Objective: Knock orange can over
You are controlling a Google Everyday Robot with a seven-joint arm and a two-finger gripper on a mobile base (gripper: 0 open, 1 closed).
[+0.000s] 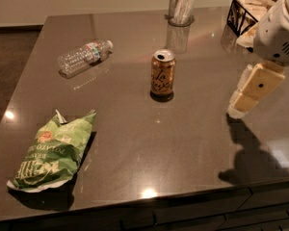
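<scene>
The orange can (163, 74) stands upright near the middle of the dark, glossy table (135, 143), silver top up and lettering facing the camera. Nothing touches it.

The gripper (238, 107) hangs to the right of the can, well apart from it, angled down and to the left well above the table surface near the right edge. It is spread wide open; it holds nothing. The white arm housing (279, 32) sits above it.

A clear water bottle (84, 57) lies on its side to the left of the can and further back. A green chip bag (50, 150) lies flat at the front left corner. A glass container (181, 6) stands at the back edge behind the can. A black wire basket (243, 14) sits at the back right.
</scene>
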